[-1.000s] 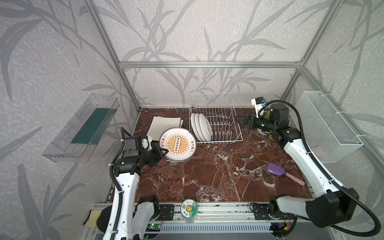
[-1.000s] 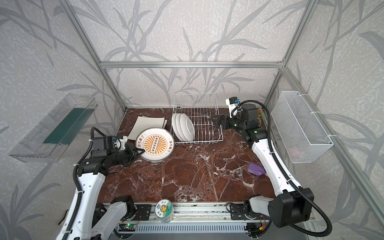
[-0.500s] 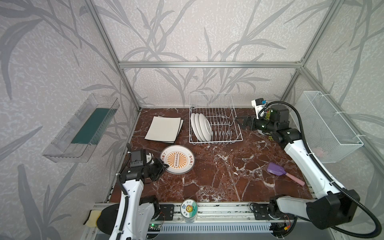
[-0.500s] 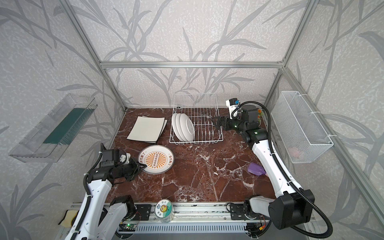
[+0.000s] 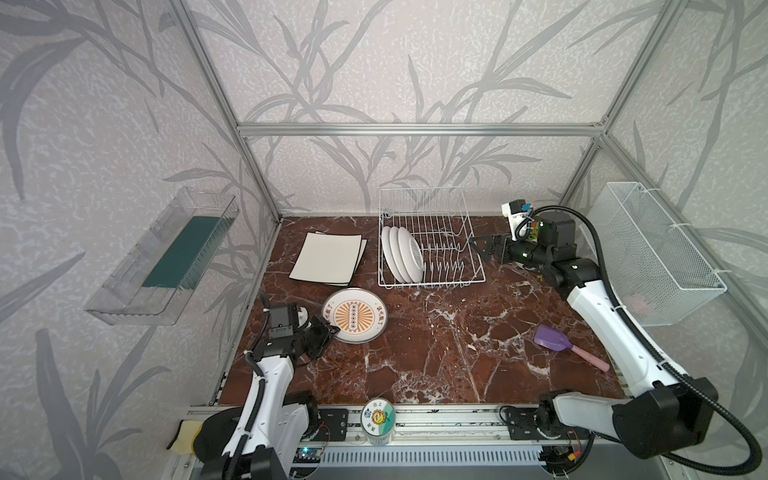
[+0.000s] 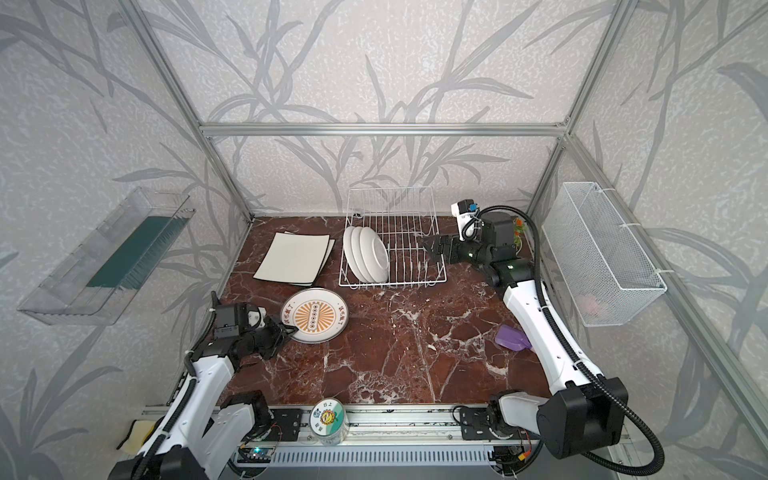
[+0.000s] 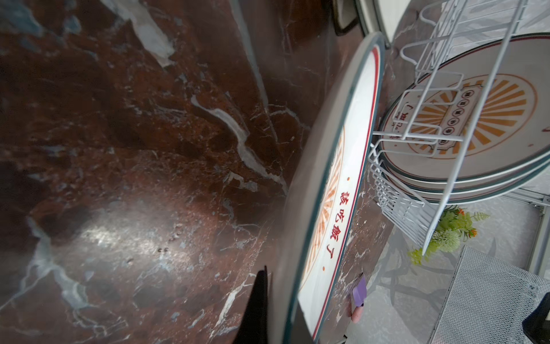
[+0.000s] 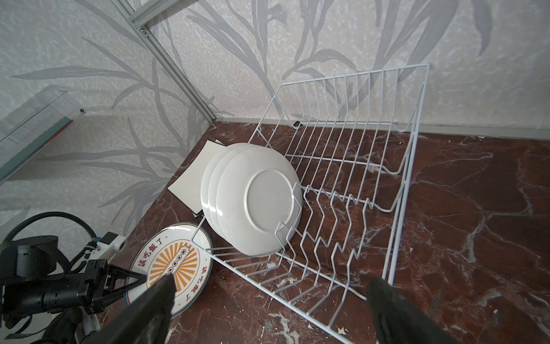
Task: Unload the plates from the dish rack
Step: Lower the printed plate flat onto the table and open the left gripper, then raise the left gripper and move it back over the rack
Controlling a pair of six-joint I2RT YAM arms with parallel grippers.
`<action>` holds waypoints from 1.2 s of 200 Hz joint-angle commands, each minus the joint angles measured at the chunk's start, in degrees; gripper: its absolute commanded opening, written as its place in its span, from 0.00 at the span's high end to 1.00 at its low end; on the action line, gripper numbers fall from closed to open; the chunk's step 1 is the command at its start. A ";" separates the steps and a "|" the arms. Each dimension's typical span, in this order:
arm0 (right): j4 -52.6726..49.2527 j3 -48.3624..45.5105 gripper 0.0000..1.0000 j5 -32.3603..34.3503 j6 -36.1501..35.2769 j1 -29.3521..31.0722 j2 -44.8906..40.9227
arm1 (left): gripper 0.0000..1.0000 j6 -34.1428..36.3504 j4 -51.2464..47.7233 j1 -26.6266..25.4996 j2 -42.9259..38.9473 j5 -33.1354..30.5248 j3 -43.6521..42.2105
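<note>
The white wire dish rack (image 5: 432, 245) (image 6: 392, 245) (image 8: 342, 184) stands at the back of the marble table. Three white round plates (image 5: 403, 253) (image 6: 368, 255) (image 8: 253, 199) stand upright in its left end. Another round plate with an orange sunburst design (image 5: 355, 316) (image 6: 314, 316) (image 7: 336, 193) lies low on the table in front of the rack. My left gripper (image 5: 330, 330) (image 7: 282, 321) is shut on this plate's near-left rim. By the rack's right side my right gripper (image 5: 482, 245) (image 8: 270, 286) is open and holds nothing. Two square plates (image 5: 328, 257) lie stacked left of the rack.
A clear plastic tray (image 5: 166, 257) hangs on the left wall and a white mesh basket (image 5: 656, 257) on the right wall. A purple scoop with a pink handle (image 5: 552, 338) lies at the right front. A round tin (image 5: 377, 417) sits on the front rail.
My left gripper has brought the orange-design plate from a raised tilt down toward the front and onto the table. The right gripper has stayed open beside the rack.
</note>
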 commanded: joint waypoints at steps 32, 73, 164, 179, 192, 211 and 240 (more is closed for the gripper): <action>1.31 -0.44 0.01 -0.85 0.01 -0.12 0.66 | 0.96 -1.16 10.26 0.43 4.01 1.33 -1.35; 1.54 -0.38 0.01 -0.94 0.03 -0.13 0.96 | 0.92 -1.49 13.43 0.40 6.99 1.48 -3.38; 2.29 -0.19 0.01 -1.05 0.49 -0.13 1.88 | 0.38 -3.06 6.17 0.42 1.71 -1.38 -3.66; 2.55 -0.20 0.01 -1.18 0.72 -0.12 1.91 | 0.31 -3.22 5.36 0.43 1.50 -1.69 -3.68; 2.60 -0.04 0.01 -1.29 0.77 -0.12 2.03 | 0.26 -3.46 4.91 0.43 1.76 -1.86 -3.49; 2.39 -0.07 0.01 -1.29 0.75 -0.12 1.95 | 0.12 -3.64 2.66 0.43 2.16 -3.07 -2.41; 2.12 -0.24 0.01 -0.94 0.60 -0.06 1.80 | 0.01 -1.98 -7.45 0.44 0.76 -9.79 1.91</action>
